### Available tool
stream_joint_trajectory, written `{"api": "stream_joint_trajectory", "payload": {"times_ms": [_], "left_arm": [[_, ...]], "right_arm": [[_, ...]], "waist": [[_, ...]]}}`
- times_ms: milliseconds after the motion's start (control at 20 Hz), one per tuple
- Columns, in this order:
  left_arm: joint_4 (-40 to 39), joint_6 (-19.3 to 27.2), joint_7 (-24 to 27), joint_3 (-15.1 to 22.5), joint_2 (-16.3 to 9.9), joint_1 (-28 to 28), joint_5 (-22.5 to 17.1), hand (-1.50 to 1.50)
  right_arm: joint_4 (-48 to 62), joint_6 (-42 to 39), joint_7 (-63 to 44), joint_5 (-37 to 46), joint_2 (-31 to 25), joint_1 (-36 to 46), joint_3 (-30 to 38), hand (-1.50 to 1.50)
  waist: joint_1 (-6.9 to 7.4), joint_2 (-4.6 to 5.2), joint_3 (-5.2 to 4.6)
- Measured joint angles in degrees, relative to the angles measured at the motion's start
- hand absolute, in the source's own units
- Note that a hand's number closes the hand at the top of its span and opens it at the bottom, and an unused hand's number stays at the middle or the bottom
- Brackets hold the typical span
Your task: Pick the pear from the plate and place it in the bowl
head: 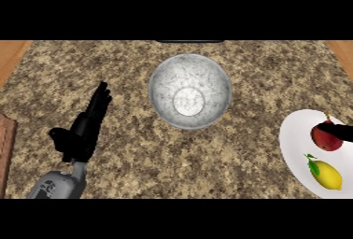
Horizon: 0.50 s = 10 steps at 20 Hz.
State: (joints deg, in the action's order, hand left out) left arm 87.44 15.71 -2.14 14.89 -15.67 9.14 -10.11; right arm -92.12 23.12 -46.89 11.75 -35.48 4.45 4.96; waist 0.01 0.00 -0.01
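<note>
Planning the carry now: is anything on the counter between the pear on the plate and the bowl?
Nothing visible. The pear lies on the white plate at the right edge; bare counter separates it from the bowl. The lemon lies nearer the robot, off that path.

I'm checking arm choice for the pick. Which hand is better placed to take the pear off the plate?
The right hand: its black fingers already touch the dark red pear on the white round plate. The left hand rests open beyond the grey speckled bowl.

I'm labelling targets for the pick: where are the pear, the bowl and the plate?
pear (324,138): head view, on its red body.
bowl (190,91): head view, on its inner wall.
plate (295,140): head view, on bare white surface near its left rim.
</note>
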Motion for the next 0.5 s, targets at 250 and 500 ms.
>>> {"api": "stream_joint_trajectory", "payload": {"times_ms": [250, 500], "left_arm": [[0.48, -0.71, -1.24, -1.26, 1.87, 0.3, 1.99, 0.0], [1.84, -1.48, -2.46, -1.65, 3.24, -0.9, 3.96, 0.0]], "right_arm": [[-1.15, -2.09, 2.13, 0.57, 3.69, -2.08, 1.02, -1.5], [-3.72, -3.46, 5.07, -0.41, 6.26, -3.98, 4.15, -1.5]], "waist": [[-0.1, -0.02, -0.01], [-0.15, -0.06, 0.01]]}}
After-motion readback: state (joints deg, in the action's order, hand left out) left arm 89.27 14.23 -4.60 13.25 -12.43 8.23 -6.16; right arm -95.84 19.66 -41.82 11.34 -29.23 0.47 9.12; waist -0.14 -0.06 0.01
